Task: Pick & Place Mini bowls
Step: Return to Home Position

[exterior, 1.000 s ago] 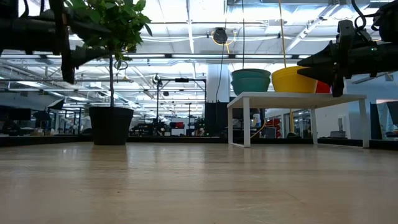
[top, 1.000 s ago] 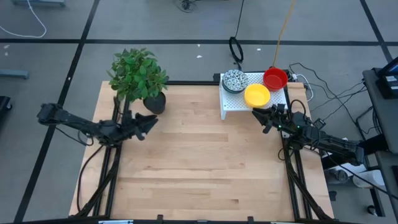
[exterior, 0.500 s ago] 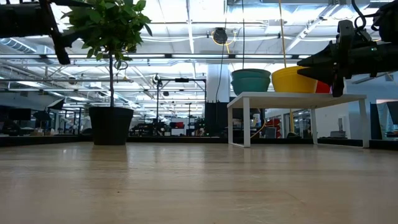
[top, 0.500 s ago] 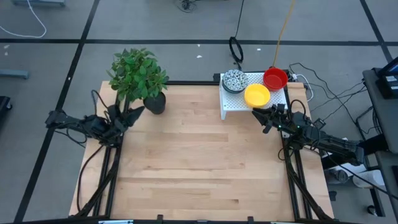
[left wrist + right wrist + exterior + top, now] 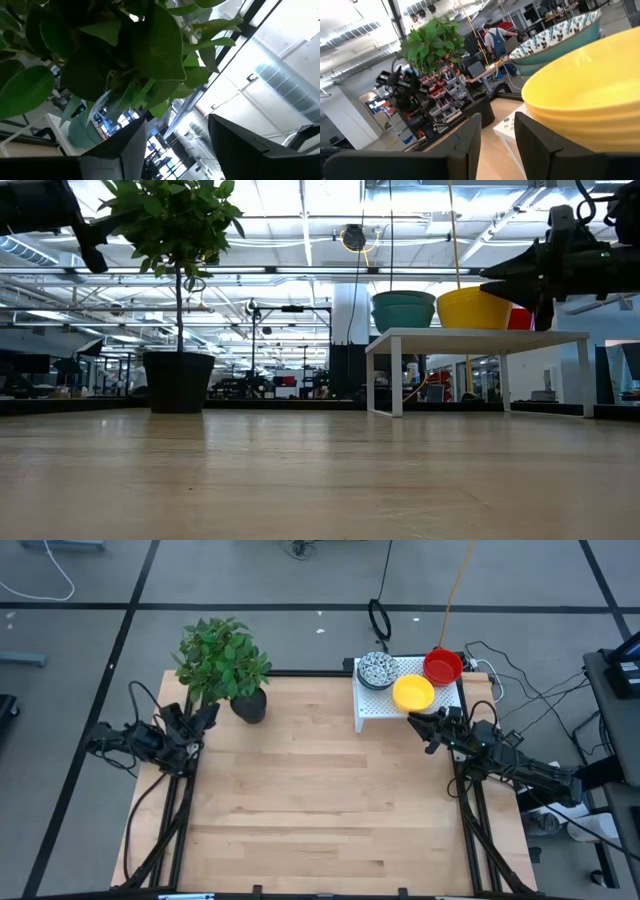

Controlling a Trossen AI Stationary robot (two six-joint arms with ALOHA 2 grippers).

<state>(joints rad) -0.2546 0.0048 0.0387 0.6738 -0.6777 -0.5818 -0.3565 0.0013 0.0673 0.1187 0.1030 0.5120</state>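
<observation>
Right gripper point(image 5: 429, 732), fingers apart and empty, just beside yellow bowls point(image 5: 413, 693) upper right: back straight off. Left gripper point(image 5: 206, 716) also parted, by plant point(image 5: 222, 658).

Red, yellow, patterned mini bowls point(image 5: 413, 693) sit on shelf point(image 5: 375, 705).

Lighting, as seen from my cameras:
- High view: bright, even light on my table point(image 5: 320, 790); shadows faint.
- Low view: ceiling strip lights point(image 5: 300, 220) glare behind; plant point(image 5: 180, 220) in silhouette.
- My left wrist: leaves point(image 5: 155, 45) backlit, dark.
- My right wrist: yellow bowls point(image 5: 590, 85) glossy, softly lit.
</observation>
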